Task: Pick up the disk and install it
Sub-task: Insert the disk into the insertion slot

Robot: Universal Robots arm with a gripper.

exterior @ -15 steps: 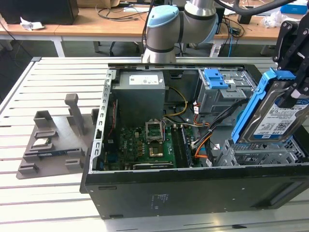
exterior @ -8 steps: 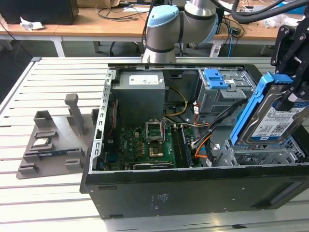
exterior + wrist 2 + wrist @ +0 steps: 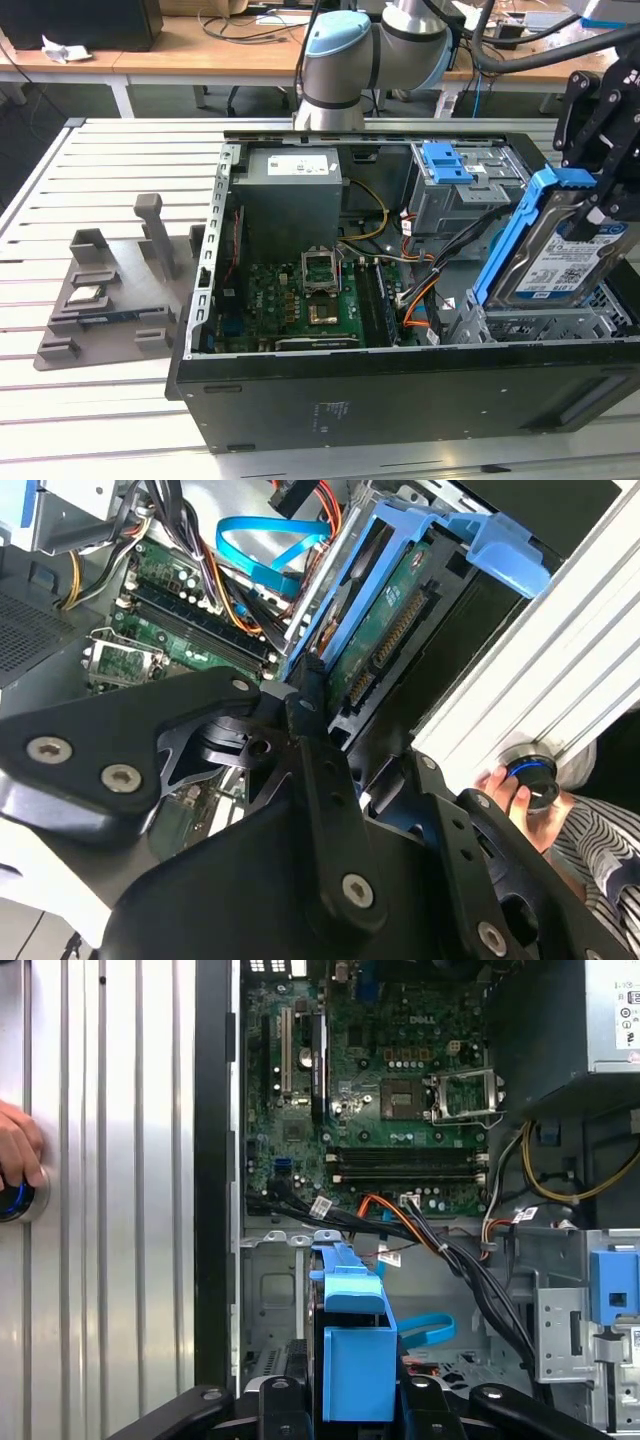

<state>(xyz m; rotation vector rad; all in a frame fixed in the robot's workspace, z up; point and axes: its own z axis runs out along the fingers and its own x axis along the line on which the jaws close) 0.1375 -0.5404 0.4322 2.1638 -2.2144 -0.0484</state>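
The disk (image 3: 565, 265) is a silver drive with a white-and-blue label in a blue plastic carrier. It hangs tilted, its lower end dipping into the metal drive bay (image 3: 540, 325) at the exterior view's right end of the open computer case (image 3: 400, 400). My gripper (image 3: 592, 195) is shut on the carrier's upper end. In the second wrist view the disk (image 3: 385, 630) shows its green circuit board side beyond the black gripper (image 3: 330, 730). In the first wrist view the blue carrier (image 3: 352, 1305) sits between the fingers (image 3: 280, 1400) of the gripper (image 3: 355, 1405).
Inside the case are a grey power supply (image 3: 290, 200), a green motherboard (image 3: 300, 300), orange and black cables (image 3: 425, 290) and a second bay with a blue latch (image 3: 445, 160). A grey fixture (image 3: 110, 290) lies to the exterior view's left. A person's hand (image 3: 15, 1150) rests on a round button.
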